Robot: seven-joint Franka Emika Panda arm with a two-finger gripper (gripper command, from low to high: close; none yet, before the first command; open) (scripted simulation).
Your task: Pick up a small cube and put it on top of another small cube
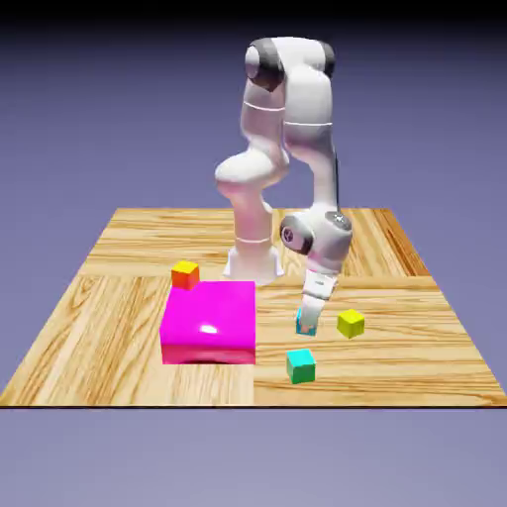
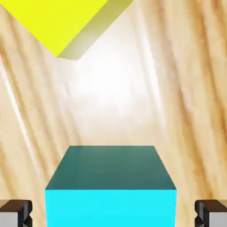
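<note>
The cyan cube (image 2: 111, 186) is sitting on the counter (image 2: 133, 102) between the jaws, whose fingertips (image 2: 15, 213) are standing apart beside it; whether they are gripping it, I cannot tell. The yellow cube (image 2: 57, 22) is lying just beyond. Farther off, the red cube (image 1: 185, 274) is resting on top of the magenta block (image 1: 210, 321).

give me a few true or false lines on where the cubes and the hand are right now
1. The hand is down at the cyan-blue cube. True.
2. The red cube sits on top of the magenta block. True: it rests on the block, at its far corner.
3. The cyan-blue cube lies between the fingertips. True.
4. The yellow cube is stacked on the teal-green cube. False: both sit apart on the table.
</note>
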